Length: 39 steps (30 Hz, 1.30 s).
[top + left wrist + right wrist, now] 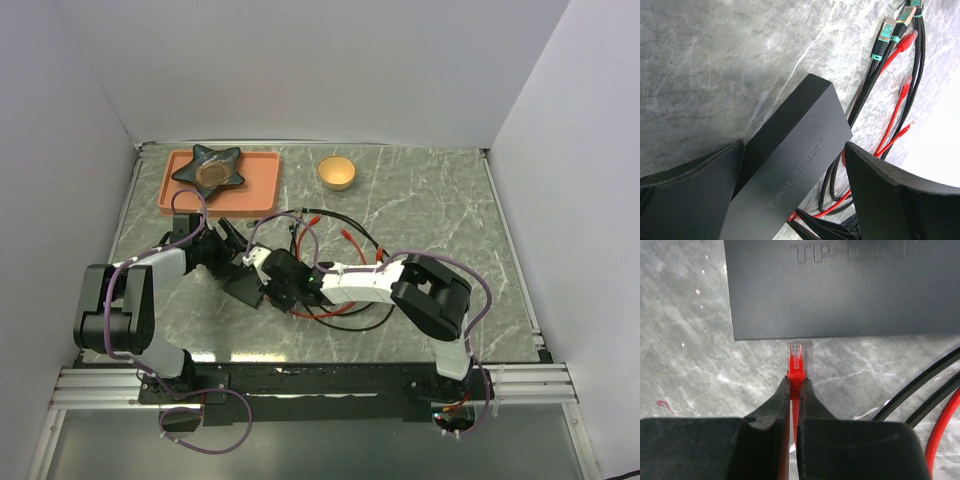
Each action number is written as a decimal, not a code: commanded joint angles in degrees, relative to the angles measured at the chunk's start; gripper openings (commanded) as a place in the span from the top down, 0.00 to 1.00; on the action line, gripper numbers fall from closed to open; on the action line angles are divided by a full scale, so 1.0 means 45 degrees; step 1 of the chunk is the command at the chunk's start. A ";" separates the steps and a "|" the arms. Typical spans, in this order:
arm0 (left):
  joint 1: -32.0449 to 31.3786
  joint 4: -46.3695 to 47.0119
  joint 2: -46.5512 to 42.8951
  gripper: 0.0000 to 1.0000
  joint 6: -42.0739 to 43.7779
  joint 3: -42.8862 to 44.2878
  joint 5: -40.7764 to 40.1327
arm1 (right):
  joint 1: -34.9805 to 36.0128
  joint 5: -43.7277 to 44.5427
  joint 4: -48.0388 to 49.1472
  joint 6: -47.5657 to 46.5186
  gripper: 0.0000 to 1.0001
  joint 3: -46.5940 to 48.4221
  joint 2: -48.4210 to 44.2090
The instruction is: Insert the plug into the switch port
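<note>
The switch is a flat matte black box (840, 290) lying on the marble table (430, 200). Its ports do not show; only its top and near edge are in view. My right gripper (796, 382) is shut on the red boot of a red plug (796, 356). The plug's clear tip points at the box's near edge, just short of it and close to its left corner. My left gripper (795, 200) is open and straddles the box (790, 165). One finger (690, 200) sits by the box's side. The other finger (905, 200) stands apart from it, over the cables.
Loose red and black cables (330, 235) curl behind and to the right of the box, some with green-booted plugs (885, 35). At the back left, a salmon tray (250, 190) holds a dark star-shaped dish (208, 168). A yellow bowl (337, 172) stands at the back centre.
</note>
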 commanded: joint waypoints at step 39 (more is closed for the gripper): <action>0.0000 -0.0615 0.0321 0.09 -0.0062 -0.0732 0.0175 | 0.0139 0.1167 -0.0366 -0.0256 1.00 0.1752 0.0304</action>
